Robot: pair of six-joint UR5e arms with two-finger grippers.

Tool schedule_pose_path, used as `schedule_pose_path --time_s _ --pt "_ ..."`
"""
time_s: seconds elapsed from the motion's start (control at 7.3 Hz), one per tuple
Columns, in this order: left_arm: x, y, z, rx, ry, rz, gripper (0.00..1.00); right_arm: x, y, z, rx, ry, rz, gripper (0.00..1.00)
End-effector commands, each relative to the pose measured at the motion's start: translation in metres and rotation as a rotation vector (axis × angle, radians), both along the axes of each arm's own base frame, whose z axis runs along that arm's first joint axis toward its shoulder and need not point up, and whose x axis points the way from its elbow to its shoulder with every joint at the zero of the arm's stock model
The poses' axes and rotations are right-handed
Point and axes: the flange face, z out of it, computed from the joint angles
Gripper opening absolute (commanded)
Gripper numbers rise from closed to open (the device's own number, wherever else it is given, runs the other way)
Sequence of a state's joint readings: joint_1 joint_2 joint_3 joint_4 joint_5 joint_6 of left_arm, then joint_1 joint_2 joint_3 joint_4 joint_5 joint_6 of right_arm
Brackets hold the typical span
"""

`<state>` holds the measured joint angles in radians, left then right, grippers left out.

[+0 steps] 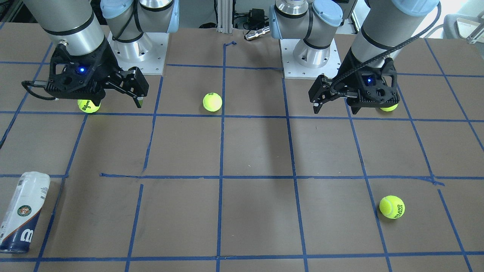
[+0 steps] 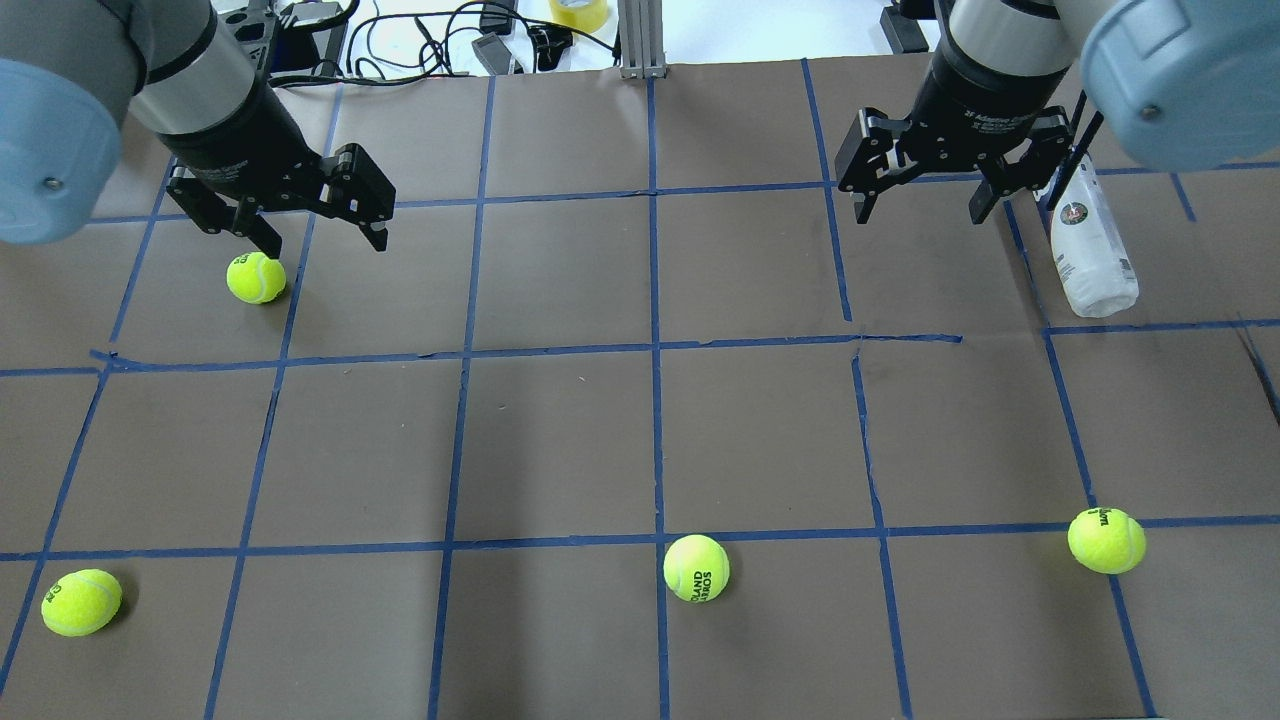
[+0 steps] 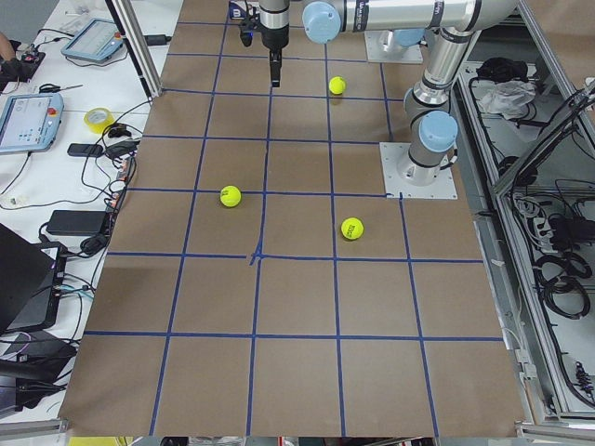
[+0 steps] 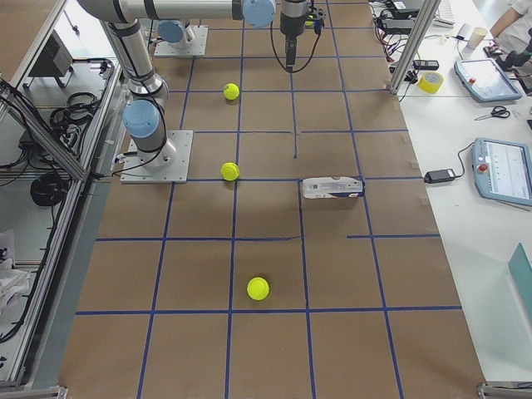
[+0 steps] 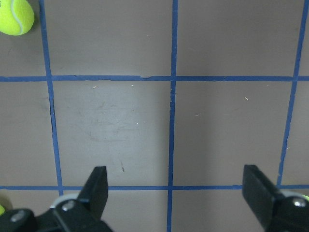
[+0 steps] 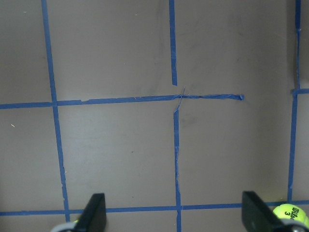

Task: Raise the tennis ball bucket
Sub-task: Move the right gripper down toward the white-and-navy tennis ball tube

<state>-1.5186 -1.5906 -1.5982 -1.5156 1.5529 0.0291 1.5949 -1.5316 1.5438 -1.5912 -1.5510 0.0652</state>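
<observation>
Counter (image 2: 560,440): one flat, matte brown sheet surface, taped into squares with blue tape; tape is torn and wrinkled in spots.

Arms: two, smooth silver metal tubes with pale blue rounded joint caps and black wrist housings. The left arm (image 2: 190,90) and right arm (image 2: 1000,50) both hang above the far half of the counter.

Left fingers (image 2: 372,215): two black angular plastic-looking links spread wide, holding nothing.
Right fingers (image 2: 862,190): also two, spread wide, holding nothing.

Tennis ball bucket (image 2: 1090,250): one slim clear plastic cylinder with a white and navy label, round emblem and navy end. It lies on its side on the counter on the robot's right, toward the operators' edge, touching neither fingers nor balls.

Tennis balls: four fuzzy yellow-green spheres, all loose on the counter. One ball (image 2: 256,277) shows just under the left fingers in the overhead view. Corner ball (image 2: 81,602) carries black print. Middle ball (image 2: 696,568) and right ball (image 2: 1106,540) carry black print.
</observation>
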Motion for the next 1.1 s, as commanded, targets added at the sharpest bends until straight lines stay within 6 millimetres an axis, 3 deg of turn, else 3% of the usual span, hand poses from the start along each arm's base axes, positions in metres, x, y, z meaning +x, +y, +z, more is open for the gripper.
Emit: schedule_pose_path --time_s 0.0,0.68,0.82,0.96 --pt "0.000 0.000 0.000 0.000 0.002 0.000 1.00 -0.005 -0.003 0.007 -0.018 0.004 -0.011 1.00" --pt "0.000 0.001 0.000 0.001 -0.004 0.012 1.00 -0.012 -0.003 -0.002 0.000 0.018 -0.022 1.00" --pt "0.000 0.001 0.001 -0.003 0.002 0.012 1.00 -0.023 -0.012 0.006 -0.050 0.026 -0.045 1.00" --pt "0.000 0.001 0.000 0.001 -0.004 0.012 1.00 -0.062 -0.030 0.006 -0.099 0.053 -0.090 1.00"
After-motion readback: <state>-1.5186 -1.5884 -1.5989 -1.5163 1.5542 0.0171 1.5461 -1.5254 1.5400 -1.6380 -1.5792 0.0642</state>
